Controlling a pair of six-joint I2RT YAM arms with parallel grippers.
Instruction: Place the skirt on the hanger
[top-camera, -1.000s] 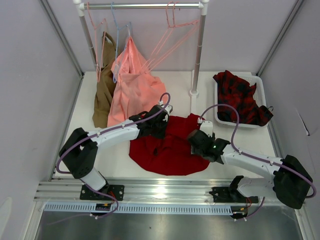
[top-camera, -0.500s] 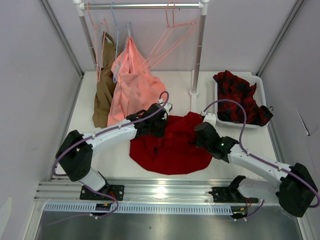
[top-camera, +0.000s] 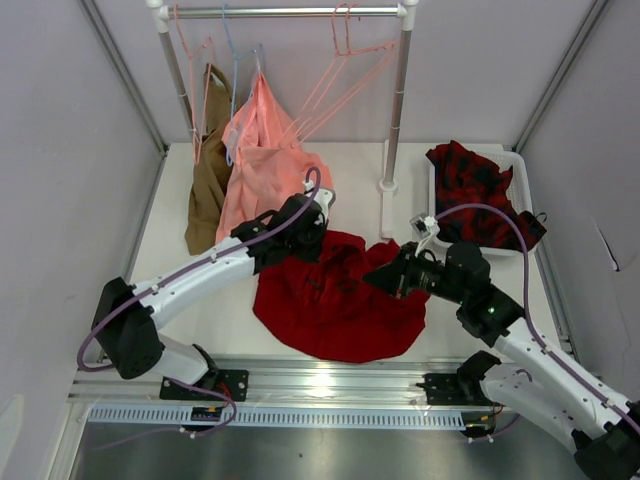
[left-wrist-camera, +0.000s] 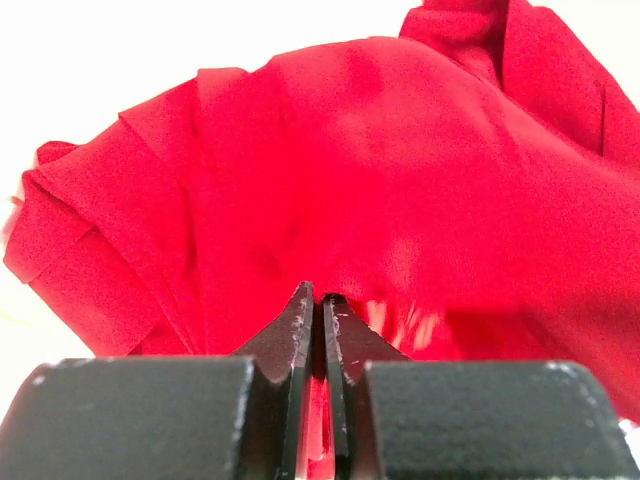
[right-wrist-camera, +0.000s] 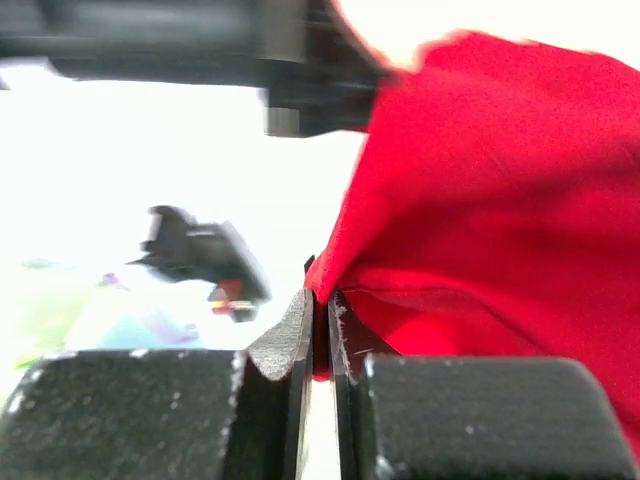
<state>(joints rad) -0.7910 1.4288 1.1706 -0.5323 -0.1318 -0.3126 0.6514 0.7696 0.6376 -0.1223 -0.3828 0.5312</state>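
The deep-red skirt (top-camera: 335, 300) lies bunched in the middle of the table, its far edge pulled up between the two arms. My left gripper (top-camera: 301, 243) is shut on the skirt's far left edge; in the left wrist view red fabric (left-wrist-camera: 400, 180) shows between the closed jaws of that gripper (left-wrist-camera: 320, 297). My right gripper (top-camera: 384, 279) is shut on the skirt's right edge, and in the right wrist view the cloth (right-wrist-camera: 500, 200) drapes from its closed jaws (right-wrist-camera: 320, 295). Pale-pink wire hangers (top-camera: 345, 85) hang tilted on the rail at the back.
A clothes rack (top-camera: 400, 100) stands at the back with a salmon-pink garment (top-camera: 262, 170), a brown garment (top-camera: 208, 190) and a light blue hanger (top-camera: 232, 70). A white bin (top-camera: 436, 238) at right holds a red-and-black checked garment (top-camera: 480, 190).
The right gripper has shut on the skirt's right edge and risen with it. The left arm has risen with its grip. The skirt's far edge is pulled up between them.
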